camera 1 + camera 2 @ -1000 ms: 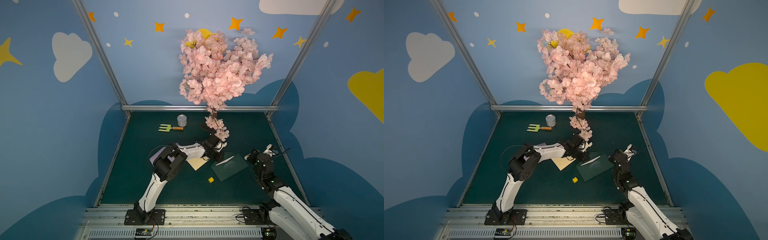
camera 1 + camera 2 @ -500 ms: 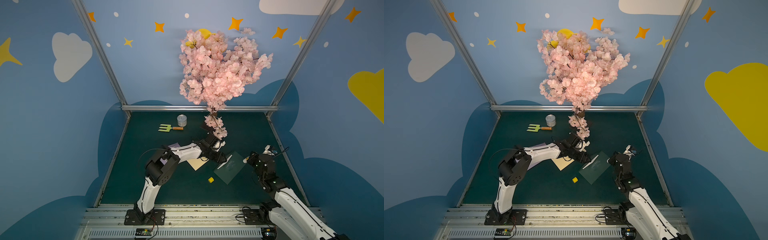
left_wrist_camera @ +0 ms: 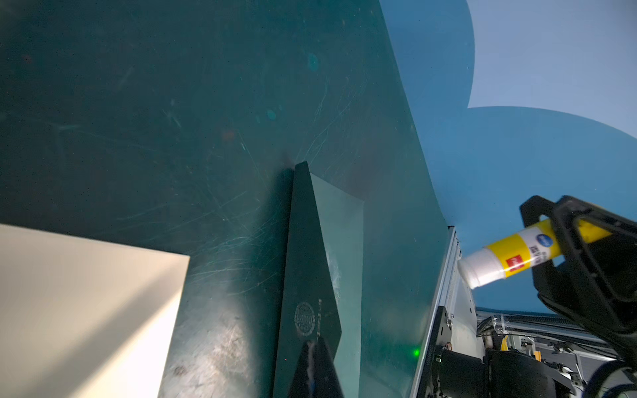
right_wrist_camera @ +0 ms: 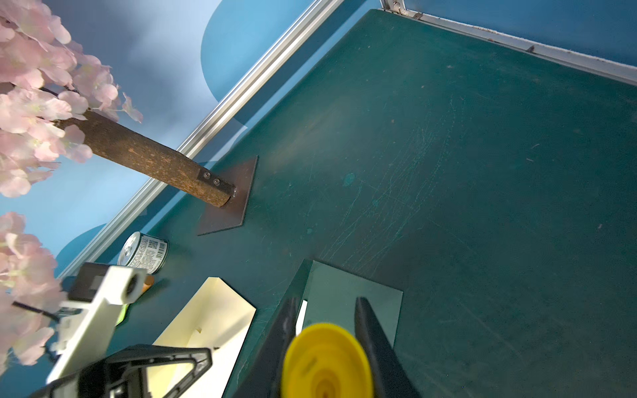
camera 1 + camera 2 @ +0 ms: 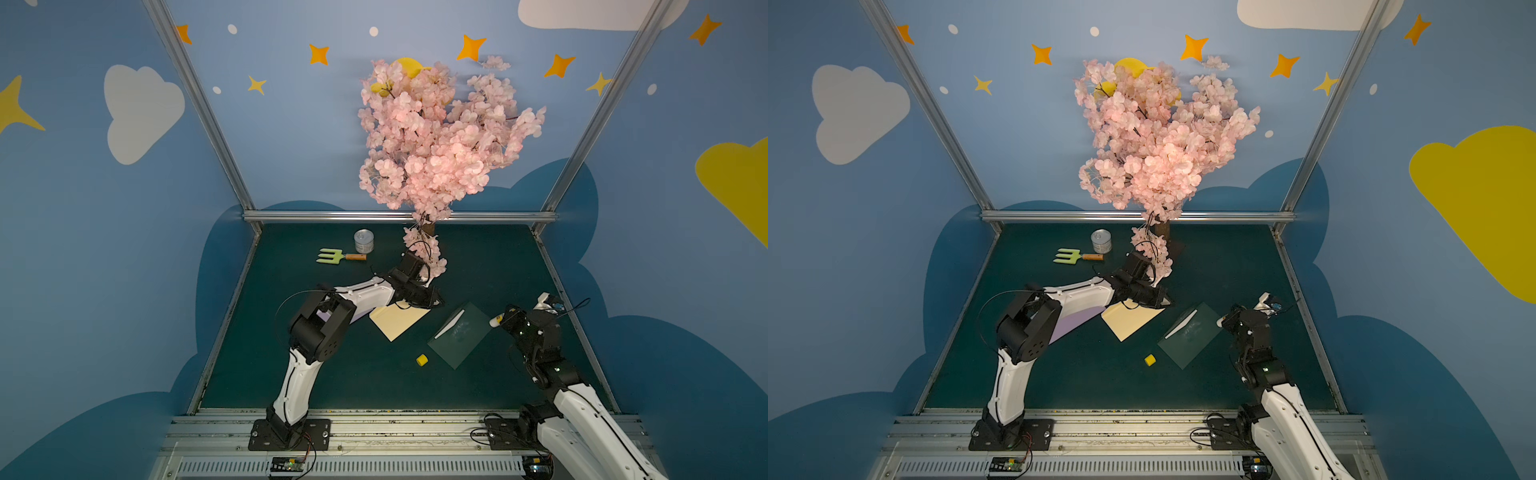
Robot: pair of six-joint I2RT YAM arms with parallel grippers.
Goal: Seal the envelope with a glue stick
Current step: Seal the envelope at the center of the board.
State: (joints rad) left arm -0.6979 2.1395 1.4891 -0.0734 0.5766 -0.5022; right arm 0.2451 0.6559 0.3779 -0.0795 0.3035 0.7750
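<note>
One pale yellow envelope (image 5: 397, 323) lay flat on the green mat (image 5: 365, 390), our left gripper (image 5: 433, 300) pinched shut by its far corner, we saw nothing in it, our right gripper (image 4: 326, 320) squeezed the glue stick (image 3: 506, 255), past a dark green envelope (image 5: 457, 338), little yellow cap (image 5: 422, 360) nearby.

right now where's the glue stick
The glue stick is held in the right hand, on the right side in both top views, just beside the dark green envelope.
</note>
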